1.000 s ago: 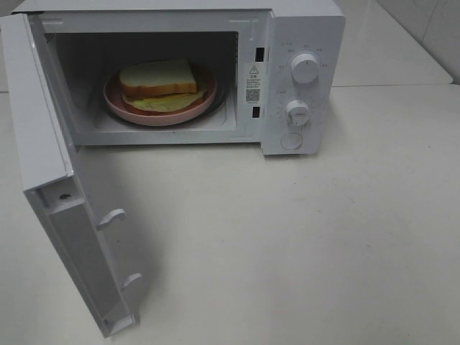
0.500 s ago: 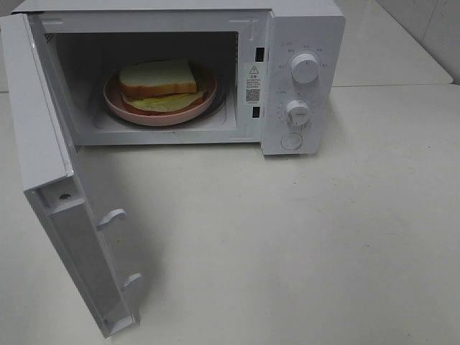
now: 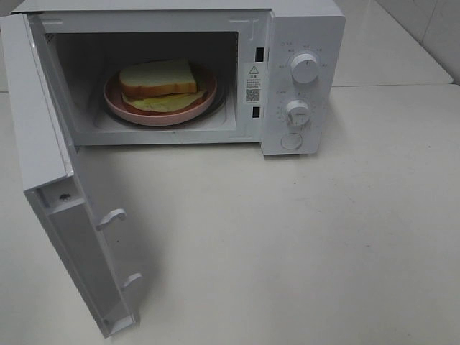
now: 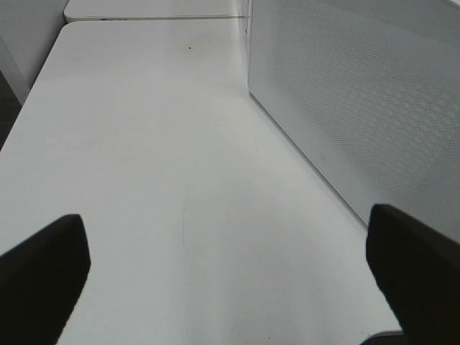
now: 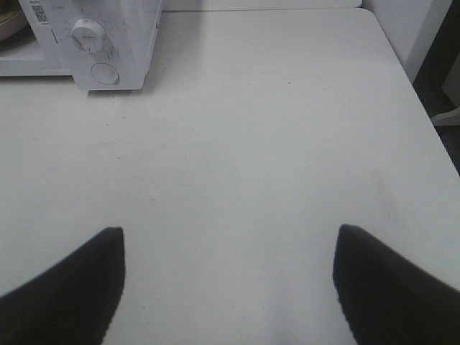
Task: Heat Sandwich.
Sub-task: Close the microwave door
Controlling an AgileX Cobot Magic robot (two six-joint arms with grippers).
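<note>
Looking down from the high camera, we find the sandwich (image 3: 159,80) inside the microwave (image 3: 316,29), upper left of centre in the frame. It lies on a pink plate (image 3: 162,116) in the cavity and is smaller than the plate. The door (image 3: 65,215) stands wide open, running down the left edge toward the lower left corner, with its two latch hooks (image 3: 111,217) pointing right. Two knobs (image 3: 305,68) and a round button (image 3: 291,141) sit on the microwave's front, right of the cavity. The table (image 3: 302,244) fills the rest of the frame. Our left gripper (image 4: 228,259) hangs over the table beside the door's perforated face, its fingers (image 4: 43,273) spread wide and grasping nothing. Our right gripper (image 5: 228,280) is spread too — only table lies between its fingers, and the microwave's front is well ahead of it.
</note>
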